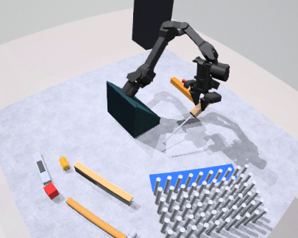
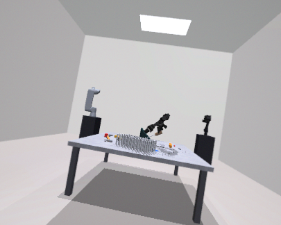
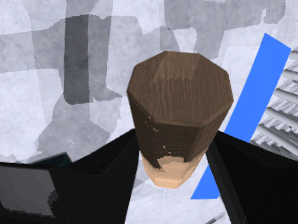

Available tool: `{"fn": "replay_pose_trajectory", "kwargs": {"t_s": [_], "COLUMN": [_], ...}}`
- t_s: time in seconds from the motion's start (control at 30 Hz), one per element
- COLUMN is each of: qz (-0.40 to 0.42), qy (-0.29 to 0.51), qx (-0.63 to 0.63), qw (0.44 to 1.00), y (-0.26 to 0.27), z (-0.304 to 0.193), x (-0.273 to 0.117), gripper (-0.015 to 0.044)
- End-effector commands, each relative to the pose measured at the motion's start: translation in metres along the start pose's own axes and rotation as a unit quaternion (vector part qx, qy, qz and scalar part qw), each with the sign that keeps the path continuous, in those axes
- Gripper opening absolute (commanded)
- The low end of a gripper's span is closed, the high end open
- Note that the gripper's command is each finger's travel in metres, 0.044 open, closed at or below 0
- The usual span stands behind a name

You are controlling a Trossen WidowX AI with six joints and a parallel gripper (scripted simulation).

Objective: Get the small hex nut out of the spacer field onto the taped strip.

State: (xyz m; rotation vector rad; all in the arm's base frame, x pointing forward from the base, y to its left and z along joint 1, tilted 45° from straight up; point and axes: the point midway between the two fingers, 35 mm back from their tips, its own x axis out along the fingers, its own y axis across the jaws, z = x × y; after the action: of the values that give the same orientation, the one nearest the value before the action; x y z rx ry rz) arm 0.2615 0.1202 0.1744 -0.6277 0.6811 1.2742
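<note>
My gripper point(image 1: 200, 105) point(image 3: 170, 135) is shut on the wooden handle point(image 1: 196, 110) point(image 3: 172, 172) of a hook tool. The dark handle end faces the wrist camera. The tool's thin metal rod point(image 1: 178, 129) slants down from the handle to a small bent tip, held above the table, away from the spacers. The standing metal spacers point(image 1: 178, 183) point(image 2: 136, 144) point(image 3: 280, 117) form a dense upright field. The blue taped strip point(image 1: 153, 178) point(image 3: 250, 100) lies along the field's edge on the arm's side. The hex nut cannot be made out in any view.
A dark green wedge point(image 1: 123, 115) stands by the arm's base. An orange bar point(image 1: 181, 88) lies behind the gripper. A pale wooden bar point(image 1: 104, 181), an orange handle point(image 1: 94, 218), a red cube point(image 1: 51, 191), a yellow piece point(image 1: 64, 162) and a grey tool point(image 1: 37, 160) lie left of the field.
</note>
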Motion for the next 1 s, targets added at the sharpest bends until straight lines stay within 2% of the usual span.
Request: {"fn": "replay_pose_trajectory", "kwargs": {"t_s": [0.0, 0.47, 0.97], "qz": [-0.013, -0.040, -0.045], "qy": [0.015, 0.072, 0.143], "qx": [-0.066, -0.292, -0.511], "qw": [0.998, 0.953, 0.847], "y": [-0.004, -0.017, -0.032], "z": [-0.002, -0.009, -0.015], "x": [-0.001, -0.005, -0.012], "gripper": [0.0000, 0.0000, 0.0000]}}
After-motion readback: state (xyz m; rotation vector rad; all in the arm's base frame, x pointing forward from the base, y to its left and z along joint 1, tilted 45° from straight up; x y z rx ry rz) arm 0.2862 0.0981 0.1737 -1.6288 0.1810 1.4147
